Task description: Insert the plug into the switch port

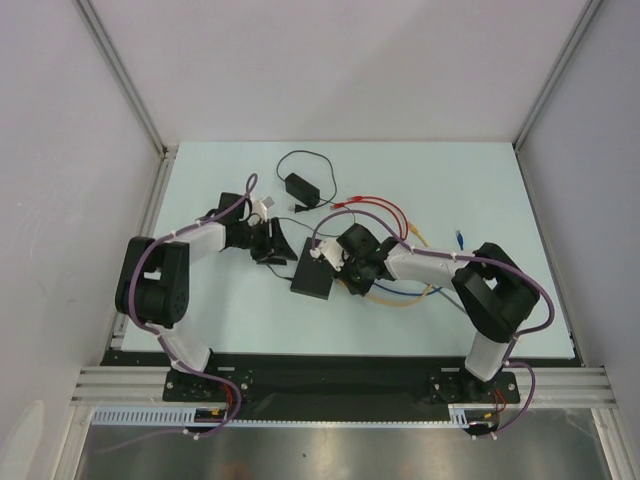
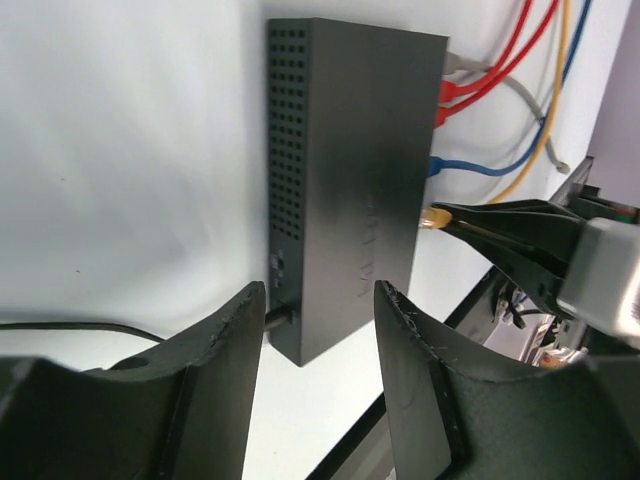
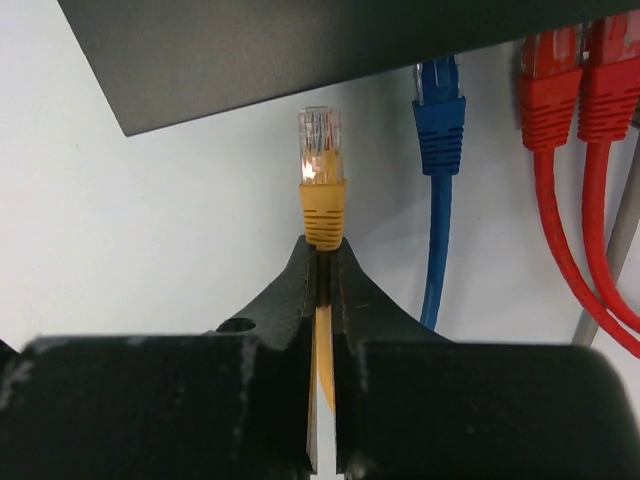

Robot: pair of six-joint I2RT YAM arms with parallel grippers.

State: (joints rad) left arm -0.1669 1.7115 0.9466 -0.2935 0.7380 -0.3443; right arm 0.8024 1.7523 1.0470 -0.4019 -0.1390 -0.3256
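The switch (image 1: 312, 274) is a flat black box lying mid-table. In the right wrist view its port edge (image 3: 330, 45) carries a blue plug (image 3: 438, 110) and two red plugs (image 3: 548, 75). My right gripper (image 3: 325, 250) is shut on the boot of a yellow cable; its clear-tipped plug (image 3: 321, 135) points at the port edge, just short of it, left of the blue plug. In the left wrist view the switch (image 2: 350, 190) stands ahead of my open left gripper (image 2: 320, 300), whose fingers flank its near end. The yellow plug (image 2: 435, 217) shows there too.
A small black power adapter (image 1: 298, 185) with a thin black cord lies behind the switch. Red, yellow, blue and grey cables (image 1: 385, 205) loop to the right of the switch. A thin cord end (image 2: 282, 316) enters the switch's vented side.
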